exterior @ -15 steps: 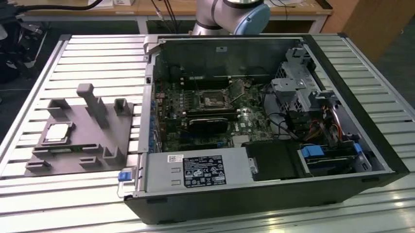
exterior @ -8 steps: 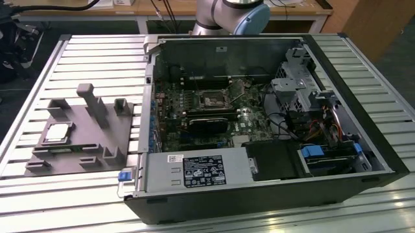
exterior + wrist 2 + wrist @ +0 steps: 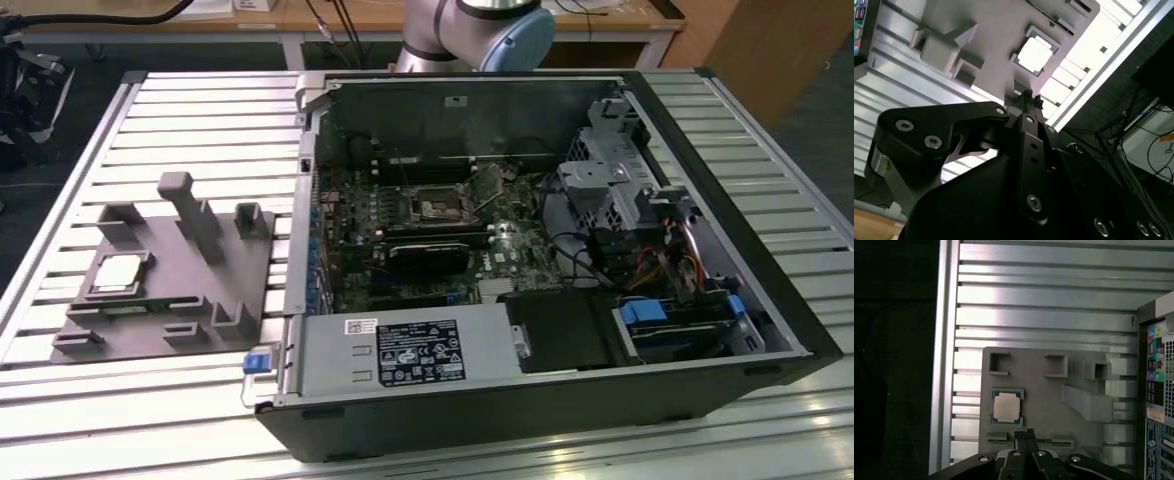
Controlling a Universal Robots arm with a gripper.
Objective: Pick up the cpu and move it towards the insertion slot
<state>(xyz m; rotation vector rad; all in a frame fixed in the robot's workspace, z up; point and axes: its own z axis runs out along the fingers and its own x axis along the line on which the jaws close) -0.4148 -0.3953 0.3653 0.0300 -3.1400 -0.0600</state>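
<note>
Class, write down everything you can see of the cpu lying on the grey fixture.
The cpu is a small flat square chip with a shiny silver-grey metal top and a thin green edge. It lies flat, face up, in a square recess of the grey fixture, beside the open computer case. Nothing grips it.

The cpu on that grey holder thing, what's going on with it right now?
A robot arm's end effector hovers over the grey fixture, close to the cpu, with its fingers shut and nothing in them. The cpu lies flat in its recess on the fixture, not yet picked up. The insertion slot is on the motherboard inside the open computer case, which stands next to the fixture.
</note>
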